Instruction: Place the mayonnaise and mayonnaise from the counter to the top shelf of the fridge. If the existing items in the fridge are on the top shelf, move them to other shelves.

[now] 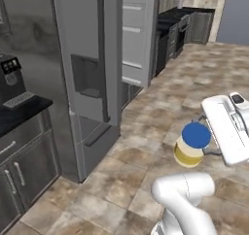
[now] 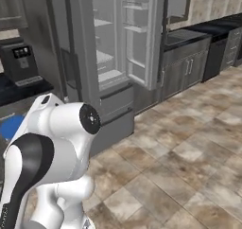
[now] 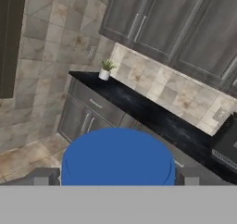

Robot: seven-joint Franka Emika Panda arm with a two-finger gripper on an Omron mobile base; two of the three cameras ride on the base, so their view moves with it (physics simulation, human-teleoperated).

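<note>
Gripper [image 3: 118,177] clamped on blue-lid mayonnaise jar [image 1: 190,145], held aloft over floor, well apart from open fridge [image 2: 118,48]; not yet shelved; second jar and fridge items unconfirmed.

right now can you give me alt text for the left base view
A pale-yellow mayonnaise jar with a bright blue lid is held off the floor at the end of the white arm, at lower right over a brown tiled kitchen floor. To the left stands the grey fridge, and a black counter carries a coffee machine.
</note>
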